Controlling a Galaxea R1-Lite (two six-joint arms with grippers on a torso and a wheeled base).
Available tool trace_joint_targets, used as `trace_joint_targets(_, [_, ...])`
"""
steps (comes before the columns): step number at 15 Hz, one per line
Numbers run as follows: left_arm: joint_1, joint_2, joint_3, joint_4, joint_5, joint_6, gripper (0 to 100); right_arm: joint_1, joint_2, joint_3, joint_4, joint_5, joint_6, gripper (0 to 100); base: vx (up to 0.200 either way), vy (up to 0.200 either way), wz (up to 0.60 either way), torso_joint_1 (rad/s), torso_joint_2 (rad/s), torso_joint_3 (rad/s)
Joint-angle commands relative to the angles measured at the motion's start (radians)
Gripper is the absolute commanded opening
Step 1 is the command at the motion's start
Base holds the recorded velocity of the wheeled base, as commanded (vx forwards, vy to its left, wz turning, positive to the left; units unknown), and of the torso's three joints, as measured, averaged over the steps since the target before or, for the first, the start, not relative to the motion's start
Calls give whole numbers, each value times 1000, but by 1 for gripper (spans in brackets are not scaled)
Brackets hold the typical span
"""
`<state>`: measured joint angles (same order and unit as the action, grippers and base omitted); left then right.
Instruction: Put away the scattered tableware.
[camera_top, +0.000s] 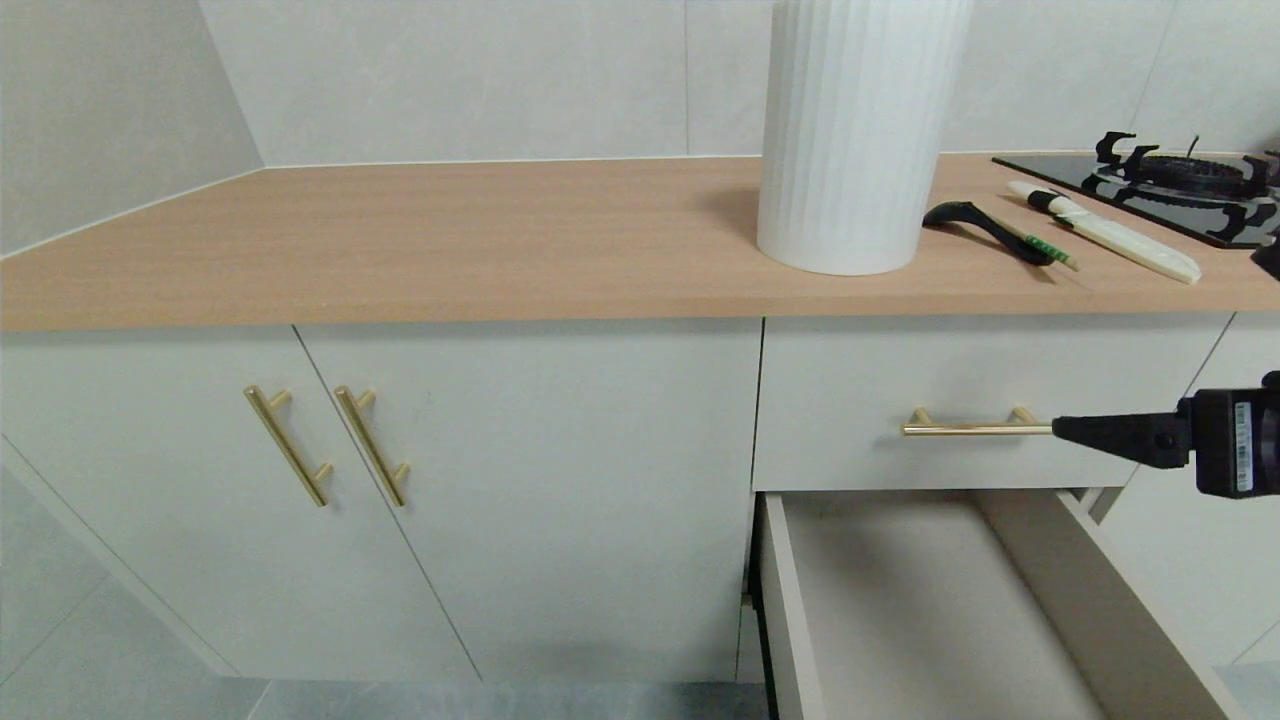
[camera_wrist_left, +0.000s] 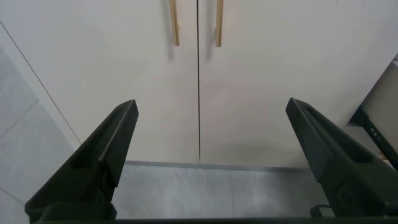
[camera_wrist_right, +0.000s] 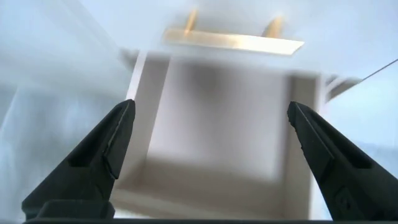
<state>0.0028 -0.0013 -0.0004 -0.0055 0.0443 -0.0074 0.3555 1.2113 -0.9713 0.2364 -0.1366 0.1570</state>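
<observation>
Hovering over open lower drawer (camera_top: 900, 600): right gripper (camera_top: 1062, 428), fingers apart, just beside upper drawer handle (camera_top: 975, 428). Left gripper (camera_wrist_left: 211, 102) apart too, low by cabinet doors (camera_wrist_left: 261, 93). Beyond, black peeler (camera_top: 985, 228) and white knife (camera_top: 1105, 232) on countertop (camera_top: 500, 240). Rise clear of handle, grip mid-shaft, 1 item per trip.

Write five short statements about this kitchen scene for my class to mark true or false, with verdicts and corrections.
1. The lower drawer is pulled open. True.
2. The white ribbed container lies on its side. False: it stands upright on the countertop.
3. The right end effector grips the knife. False: it is open and empty beside the upper drawer's handle; the knife lies on the countertop.
4. The two cabinet doors are shut. True.
5. The left end effector is open. True.
</observation>
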Motion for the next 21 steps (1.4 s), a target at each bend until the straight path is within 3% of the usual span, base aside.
trace_joint_targets(1, [0,1,0,-1,0,0,100,-41,-18,8,-31,8,-8,100,0,0,0,0,0,0])
trace_joint_targets(8, [0,1,0,-1,0,0,100,-41,-6,28,-38,8,-40,100,0,0,0,39,-126,-141])
trace_joint_targets(14, [0,1,0,-1,0,0,100,-41,-10,23,-108,6,-47,100,0,0,0,127,-451,-277])
trace_joint_targets(16, [0,1,0,-1,0,0,100,-44,86,-138,-63,-1,-51,100,0,0,0,36,-122,-71])
trace_joint_targets(19, [0,1,0,-1,0,0,100,-70,295,-512,297,-3,68,100,0,0,0,0,0,0])
trace_joint_targets(21, [0,1,0,-1,0,0,100,-70,372,-570,333,-31,121,100,0,0,0,0,0,0])
